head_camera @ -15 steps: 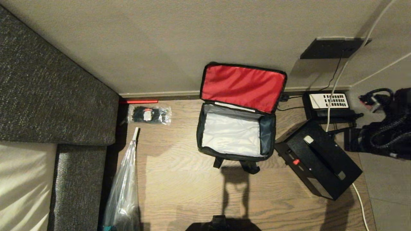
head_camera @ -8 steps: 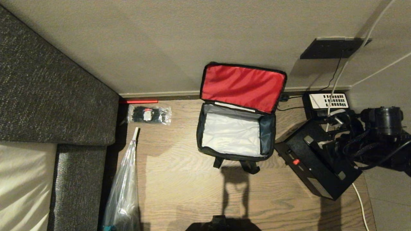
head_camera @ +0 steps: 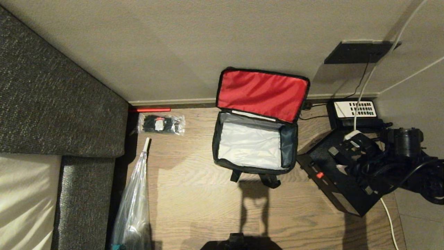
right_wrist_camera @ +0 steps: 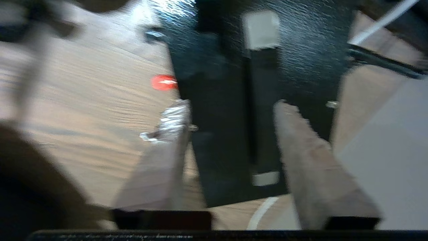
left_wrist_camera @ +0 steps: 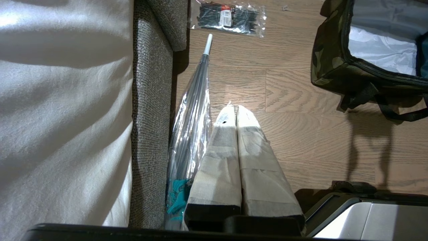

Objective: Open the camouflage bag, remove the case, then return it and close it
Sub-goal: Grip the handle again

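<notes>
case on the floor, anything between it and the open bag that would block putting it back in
Nothing visible does. The case lies on bare floor just right of the camouflage bag, whose lid is up and whose inside looks empty. The right gripper, open, is above the case.

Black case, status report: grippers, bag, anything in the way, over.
Right gripper open above the case, not gripping. Left gripper shut, parked by the sofa. Camouflage bag open, empty. White cable runs behind the case.
</notes>
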Controlling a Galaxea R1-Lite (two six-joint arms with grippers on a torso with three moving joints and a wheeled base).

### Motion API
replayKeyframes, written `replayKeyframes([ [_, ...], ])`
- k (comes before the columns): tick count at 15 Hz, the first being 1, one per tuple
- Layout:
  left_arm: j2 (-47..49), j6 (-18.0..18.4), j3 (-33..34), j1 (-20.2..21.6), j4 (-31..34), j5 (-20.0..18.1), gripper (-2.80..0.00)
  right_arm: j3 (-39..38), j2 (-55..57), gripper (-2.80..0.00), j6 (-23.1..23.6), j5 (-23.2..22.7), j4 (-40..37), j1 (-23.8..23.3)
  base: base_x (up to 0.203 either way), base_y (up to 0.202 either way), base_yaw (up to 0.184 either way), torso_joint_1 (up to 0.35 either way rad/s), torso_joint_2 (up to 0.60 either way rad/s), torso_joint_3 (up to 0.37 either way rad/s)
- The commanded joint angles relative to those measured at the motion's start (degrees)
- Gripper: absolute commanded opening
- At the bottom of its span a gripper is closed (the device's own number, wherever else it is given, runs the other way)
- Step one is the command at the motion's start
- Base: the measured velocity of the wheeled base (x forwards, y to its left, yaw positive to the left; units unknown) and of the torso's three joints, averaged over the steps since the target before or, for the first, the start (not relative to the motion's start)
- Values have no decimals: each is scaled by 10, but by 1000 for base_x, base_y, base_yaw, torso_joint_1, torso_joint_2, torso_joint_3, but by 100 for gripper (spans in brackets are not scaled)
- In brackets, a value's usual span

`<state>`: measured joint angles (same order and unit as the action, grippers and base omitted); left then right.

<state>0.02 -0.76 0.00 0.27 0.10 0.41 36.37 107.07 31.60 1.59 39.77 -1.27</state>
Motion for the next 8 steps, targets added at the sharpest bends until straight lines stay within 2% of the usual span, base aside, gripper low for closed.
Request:
replayKeyframes([
  [1,-1,0,2,0,0,0,-280,-12,33,0,14,54,46,0,0,0,0,0,0,0],
  [4,-1,0,2,0,0,0,-280,-38,61,0,43,75,171,0,0,0,0,0,0,0],
  [5,-1,0,2,0,0,0,-280,-54,68,0,78,77,206,0,0,0,0,0,0,0],
  [7,-1,0,2,0,0,0,-280,-72,74,0,136,99,229,-2,0,0,0,0,0,0],
  [8,-1,0,2,0,0,0,-280,-79,76,0,142,133,228,-2,0,0,0,0,0,0],
])
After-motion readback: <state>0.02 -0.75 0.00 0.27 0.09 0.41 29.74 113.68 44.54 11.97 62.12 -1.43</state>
